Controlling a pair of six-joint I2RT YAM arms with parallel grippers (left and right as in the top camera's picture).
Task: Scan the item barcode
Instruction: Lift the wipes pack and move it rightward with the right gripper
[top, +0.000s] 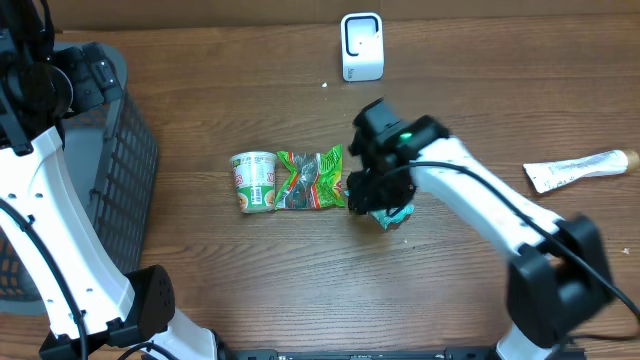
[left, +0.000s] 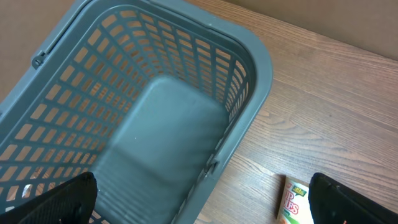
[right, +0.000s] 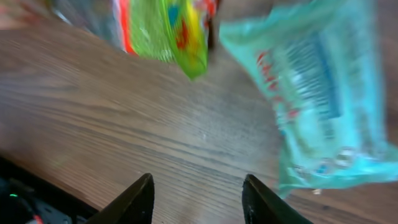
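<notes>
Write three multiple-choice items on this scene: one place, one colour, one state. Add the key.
1. Where is the scanner? A on a shelf; B at the table's far edge; C on the floor.
2. What colour is the packet next to the cup? A green; B black; C white.
3. How are the right gripper's jaws? A shut tight, empty; B shut on the cup; C apart, gripping nothing.
Key: B, it stands at the top of the overhead view; A, its wrapper is green; C, only bare wood shows between them.
</notes>
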